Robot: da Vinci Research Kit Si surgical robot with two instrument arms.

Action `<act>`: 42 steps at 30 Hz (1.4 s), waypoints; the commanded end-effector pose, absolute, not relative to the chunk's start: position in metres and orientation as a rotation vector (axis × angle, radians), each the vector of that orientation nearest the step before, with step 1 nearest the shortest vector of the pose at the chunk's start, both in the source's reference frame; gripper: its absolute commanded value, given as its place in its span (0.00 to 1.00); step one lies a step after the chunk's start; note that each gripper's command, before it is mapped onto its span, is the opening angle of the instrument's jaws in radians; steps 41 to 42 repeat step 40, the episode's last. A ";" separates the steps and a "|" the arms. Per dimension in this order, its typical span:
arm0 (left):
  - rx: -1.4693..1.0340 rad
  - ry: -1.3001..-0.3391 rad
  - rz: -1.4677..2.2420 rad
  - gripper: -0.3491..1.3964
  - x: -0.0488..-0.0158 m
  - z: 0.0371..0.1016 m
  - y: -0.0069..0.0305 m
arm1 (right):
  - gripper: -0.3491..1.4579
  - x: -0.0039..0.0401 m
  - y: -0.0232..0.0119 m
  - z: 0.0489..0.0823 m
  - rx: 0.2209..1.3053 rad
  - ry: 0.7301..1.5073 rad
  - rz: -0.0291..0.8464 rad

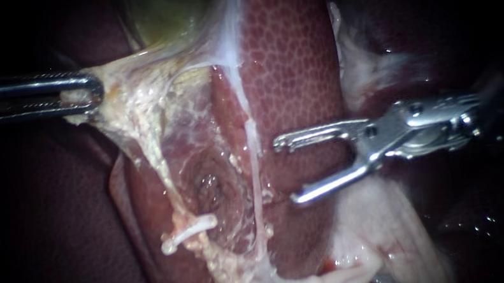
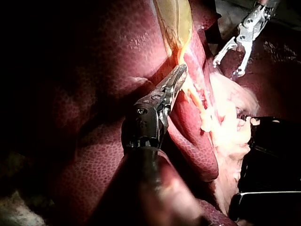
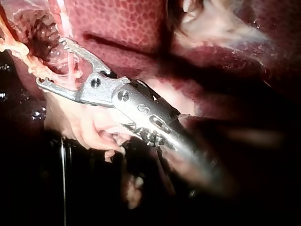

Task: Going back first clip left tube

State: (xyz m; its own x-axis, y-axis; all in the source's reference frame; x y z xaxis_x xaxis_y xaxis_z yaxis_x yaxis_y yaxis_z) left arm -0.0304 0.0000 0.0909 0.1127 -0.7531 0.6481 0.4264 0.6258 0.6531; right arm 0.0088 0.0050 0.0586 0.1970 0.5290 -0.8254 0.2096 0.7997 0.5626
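pale, fatty and soft, the left tube runs down the hollow in the liver, from the pale tissue under the gallbladder towards the liver's lower edge. it looks light, slick and easy to tear, so i judge it is best taken square across its bare middle, clear of the crumbly fat. a short white clip is closed across it, low down. the thin right tube stands apart. left instrument: hand closed on the pale tissue, stretching it taut. right instrument: hand wide, gripping nothing, near the thin tube; whether it carries a clip i cannot tell.
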 end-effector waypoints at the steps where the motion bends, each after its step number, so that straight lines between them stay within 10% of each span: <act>1: 0.338 -1.165 -0.891 0.00 -0.0306 0.0911 -0.0001 | 0.52 0.0085 0.0051 0.0584 0.656 1.379 0.245; 24: 0.374 -1.115 -0.829 0.00 -0.0402 0.1039 -0.0029 | 0.52 0.0081 0.0051 0.0574 0.655 1.379 0.240; 42: 0.381 -1.113 -0.829 0.00 -0.0404 0.1038 -0.0031 | 0.52 0.0084 0.0050 0.0572 0.654 1.380 0.242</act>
